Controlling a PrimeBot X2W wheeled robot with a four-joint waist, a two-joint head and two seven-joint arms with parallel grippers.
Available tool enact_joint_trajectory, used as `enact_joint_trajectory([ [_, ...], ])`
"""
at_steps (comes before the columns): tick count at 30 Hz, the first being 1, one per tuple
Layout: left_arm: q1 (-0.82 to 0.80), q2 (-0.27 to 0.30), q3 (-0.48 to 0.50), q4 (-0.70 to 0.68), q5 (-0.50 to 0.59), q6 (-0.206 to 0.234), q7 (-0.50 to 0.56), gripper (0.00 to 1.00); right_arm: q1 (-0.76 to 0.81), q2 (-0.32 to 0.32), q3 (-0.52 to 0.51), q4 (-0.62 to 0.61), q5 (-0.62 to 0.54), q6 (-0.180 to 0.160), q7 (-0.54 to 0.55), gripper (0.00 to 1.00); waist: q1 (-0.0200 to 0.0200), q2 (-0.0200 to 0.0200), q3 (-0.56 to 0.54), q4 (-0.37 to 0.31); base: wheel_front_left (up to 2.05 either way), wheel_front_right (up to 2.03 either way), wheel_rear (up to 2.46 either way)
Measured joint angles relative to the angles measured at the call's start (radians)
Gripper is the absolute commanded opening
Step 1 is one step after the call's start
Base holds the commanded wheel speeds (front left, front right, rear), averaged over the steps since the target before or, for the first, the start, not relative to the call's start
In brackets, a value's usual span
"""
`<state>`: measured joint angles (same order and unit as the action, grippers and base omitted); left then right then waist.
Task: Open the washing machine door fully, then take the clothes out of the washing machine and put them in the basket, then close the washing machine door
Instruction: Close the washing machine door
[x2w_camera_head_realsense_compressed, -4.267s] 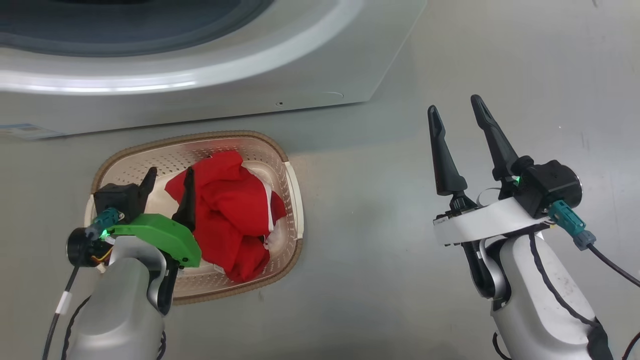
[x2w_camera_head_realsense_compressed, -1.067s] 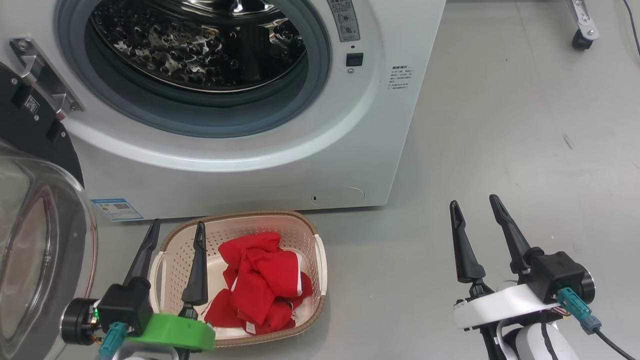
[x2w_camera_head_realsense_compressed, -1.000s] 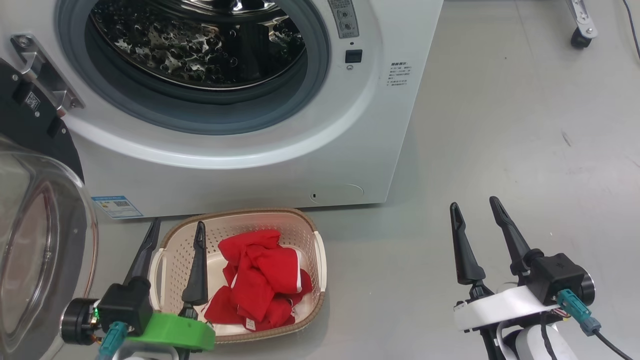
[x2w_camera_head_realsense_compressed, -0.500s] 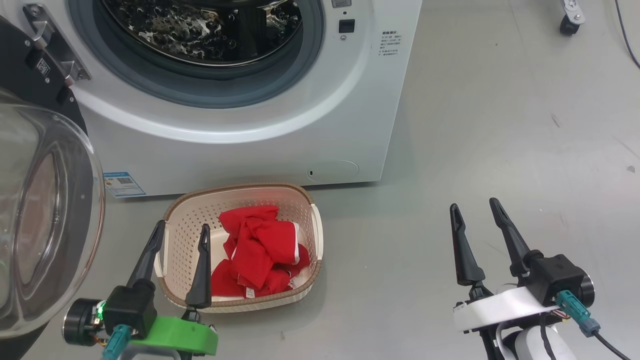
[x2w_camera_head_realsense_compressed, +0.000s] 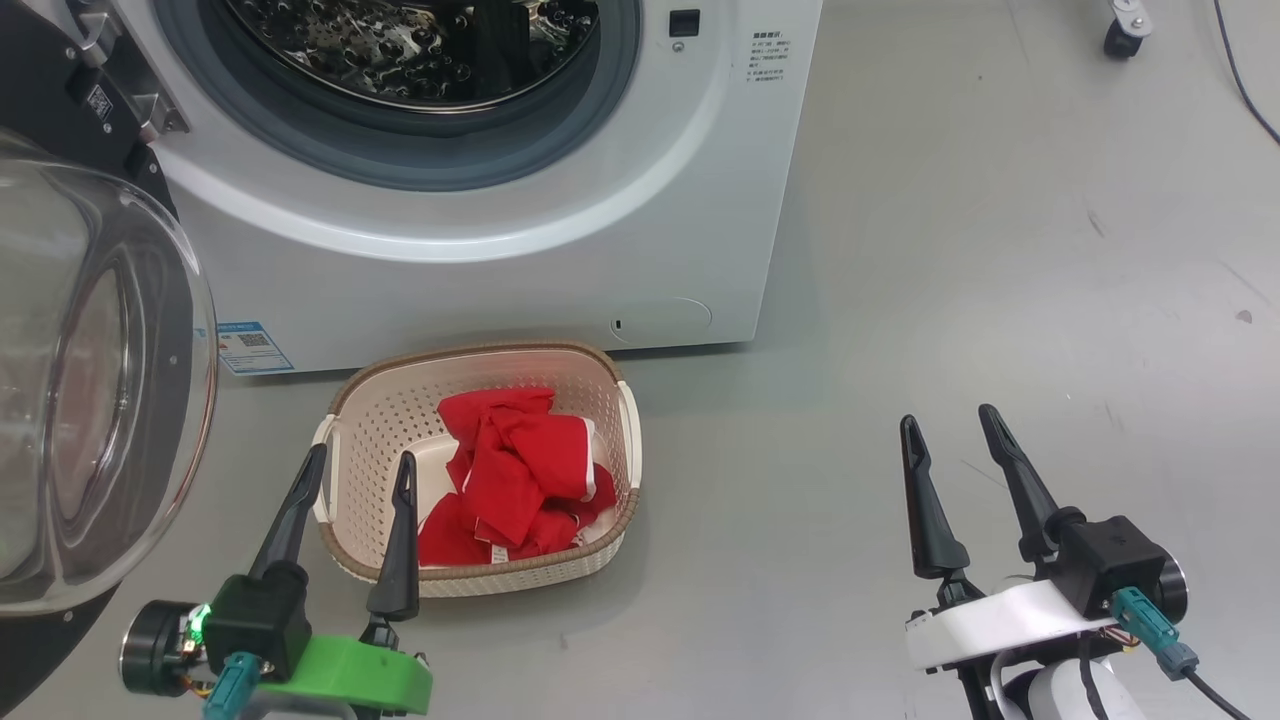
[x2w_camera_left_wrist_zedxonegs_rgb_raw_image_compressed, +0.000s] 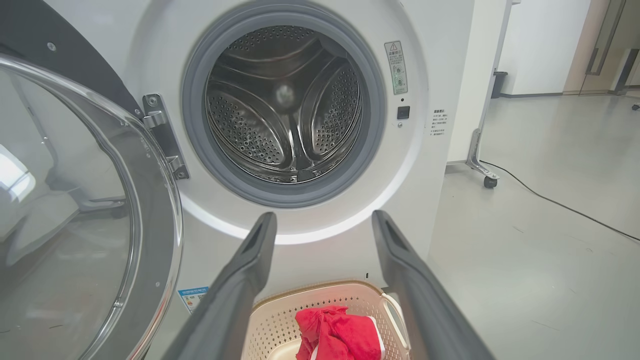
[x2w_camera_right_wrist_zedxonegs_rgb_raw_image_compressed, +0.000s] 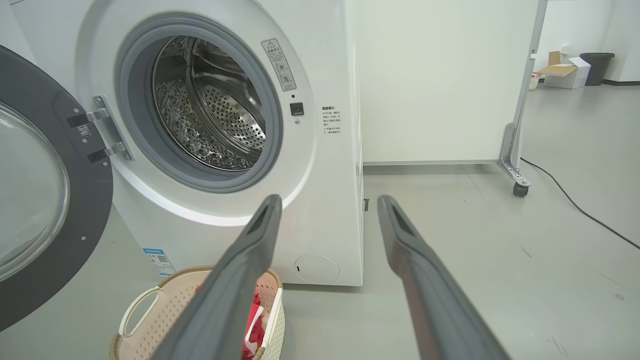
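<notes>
step: shut door | clothes (x2w_camera_head_realsense_compressed: 510, 470) in basket (x2w_camera_head_realsense_compressed: 460, 352) | door (x2w_camera_head_realsense_compressed: 90, 400) swung wide, left of left gripper (x2w_camera_head_realsense_compressed: 361, 455) — nearer arm | left gripper, right gripper (x2w_camera_head_realsense_compressed: 946, 416) — fingers spread, holding nothing

The left gripper (x2w_camera_head_realsense_compressed: 362, 453) carries two long, tapering dark fingers (x2w_camera_head_realsense_compressed: 290, 520) on a bright green bracket (x2w_camera_head_realsense_compressed: 345, 680), with a black housing (x2w_camera_head_realsense_compressed: 255, 625) showing a small green light (x2w_camera_head_realsense_compressed: 197, 612) and a teal plug (x2w_camera_head_realsense_compressed: 228, 685); the right gripper (x2w_camera_head_realsense_compressed: 946, 414) matches it on a white bracket (x2w_camera_head_realsense_compressed: 1000, 620), its teal connector (x2w_camera_head_realsense_compressed: 1145, 618) trailing a black cable (x2w_camera_head_realsense_compressed: 1215, 689) beside a pale forearm (x2w_camera_head_realsense_compressed: 1060, 697)
</notes>
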<state>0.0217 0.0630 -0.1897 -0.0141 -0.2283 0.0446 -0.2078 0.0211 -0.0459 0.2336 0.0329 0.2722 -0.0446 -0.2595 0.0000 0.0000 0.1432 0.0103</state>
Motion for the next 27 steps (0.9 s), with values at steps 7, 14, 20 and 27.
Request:
enact_joint_trajectory([
  [7, 0.004, 0.002, 0.000, -0.004, 0.000, 0.000, 0.004, 1.00, 0.004, 0.000, 0.003, 0.000, 0.001, -0.002, 0.000, 1.00, 0.0000, 0.0000, -0.007, -0.006, -0.18, 0.18, 0.00],
  [14, 0.011, 0.003, 0.000, -0.007, 0.000, 0.003, 0.013, 1.00, 0.006, 0.000, 0.003, 0.002, 0.002, -0.002, 0.000, 1.00, 0.0000, 0.0000, -0.008, -0.009, 0.00, 0.00, 0.00],
  [20, 0.012, 0.003, -0.002, -0.010, 0.002, 0.004, 0.013, 1.00, 0.007, 0.000, 0.003, 0.002, 0.002, -0.002, 0.000, 1.00, 0.0000, 0.0000, -0.009, -0.011, 0.00, 0.00, 0.00],
  [27, 0.012, 0.004, -0.011, -0.014, 0.003, 0.004, 0.020, 1.00, 0.008, 0.000, -0.001, 0.002, 0.002, -0.007, 0.000, 1.00, 0.0000, 0.0000, -0.008, -0.006, 0.00, 0.00, 0.00],
])
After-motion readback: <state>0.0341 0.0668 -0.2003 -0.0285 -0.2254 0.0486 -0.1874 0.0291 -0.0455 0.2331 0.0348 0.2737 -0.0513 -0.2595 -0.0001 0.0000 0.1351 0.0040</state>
